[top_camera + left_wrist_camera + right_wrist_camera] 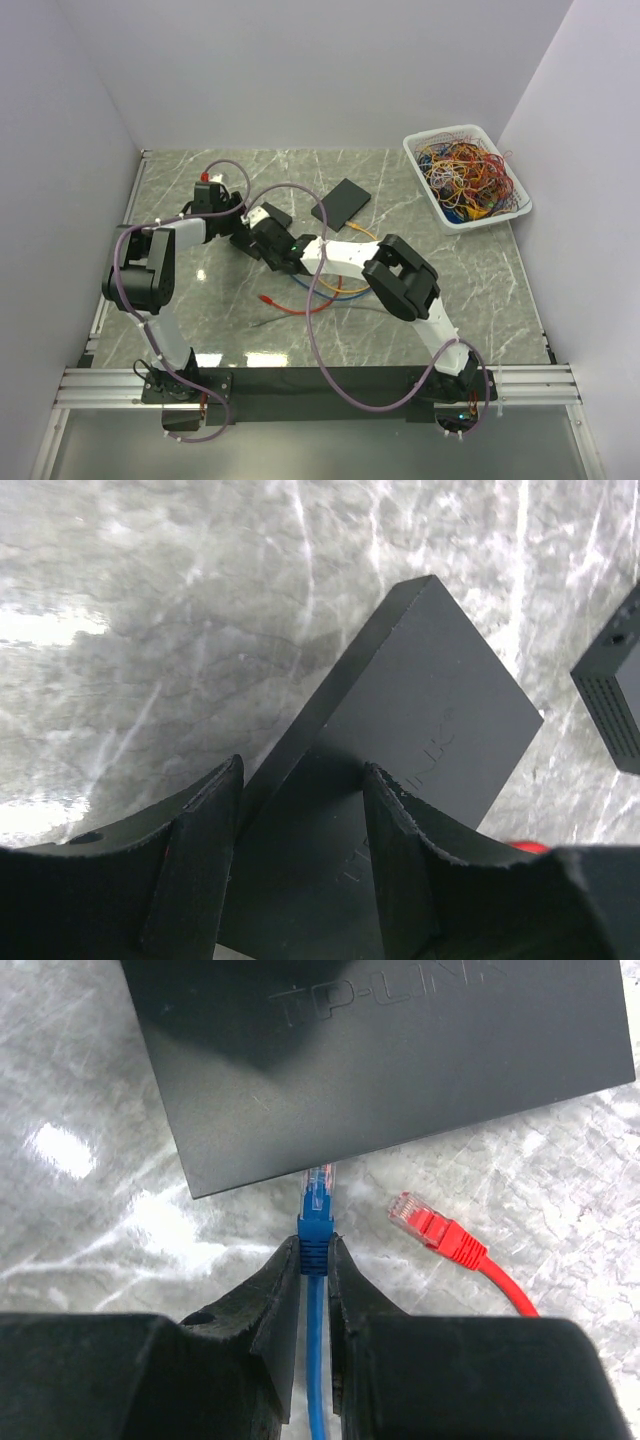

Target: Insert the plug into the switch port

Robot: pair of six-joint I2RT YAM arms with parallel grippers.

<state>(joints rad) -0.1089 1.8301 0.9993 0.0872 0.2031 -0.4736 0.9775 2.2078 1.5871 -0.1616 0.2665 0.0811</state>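
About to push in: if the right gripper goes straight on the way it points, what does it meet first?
The right gripper, shut on the blue cable's plug, points at the switch; the plug tip would meet its near edge first. Whether it lines up with a port is hidden.

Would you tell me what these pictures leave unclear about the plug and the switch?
- Ports of the switch: right wrist view, hidden under its top edge.
- Whether the blue plug is inserted: same view, same edge.
- Whether the left gripper grips the switch: left wrist view, its fingers hide contact.
- Top view: plug tip too small, under the right gripper.
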